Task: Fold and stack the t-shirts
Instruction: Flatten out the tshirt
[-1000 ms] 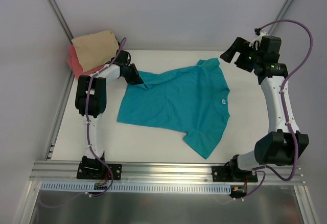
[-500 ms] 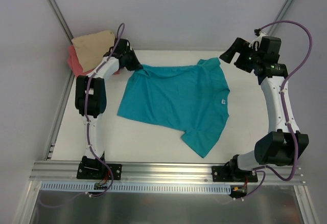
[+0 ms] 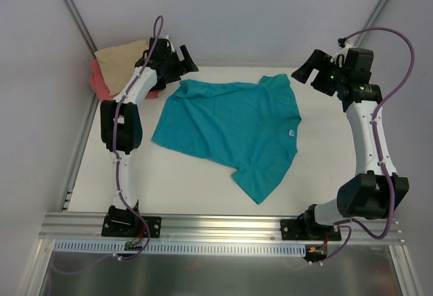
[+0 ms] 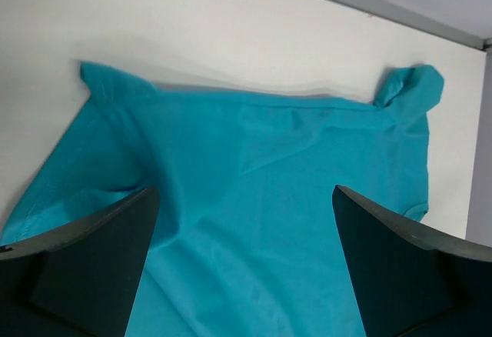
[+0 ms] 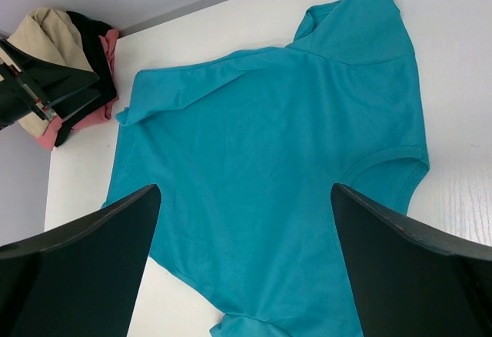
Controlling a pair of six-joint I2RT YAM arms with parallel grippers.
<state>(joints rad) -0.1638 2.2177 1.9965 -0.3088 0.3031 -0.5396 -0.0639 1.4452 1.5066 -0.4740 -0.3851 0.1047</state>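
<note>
Spreading looks done: teal tee lies flat, your left gripper and right gripper hang released, empty; next, likely pinch its far edge to fold.

I see the teal tee lying spread open on the table, roughly at its middle and turned sideways. Its neck faces the right, marked by the small white neck label, and its hem runs along the left. One short sleeve points toward the far side and the other toward the near edge. The far-left hem corner is bunched into a small fold, and soft wrinkles cross the body. This tee is not yet folded. At the table's far-left corner the tan-beige tee sits folded on top of the coral-pink tee, whose edge shows beneath it on the left. That stack lies apart from the teal one.
</note>
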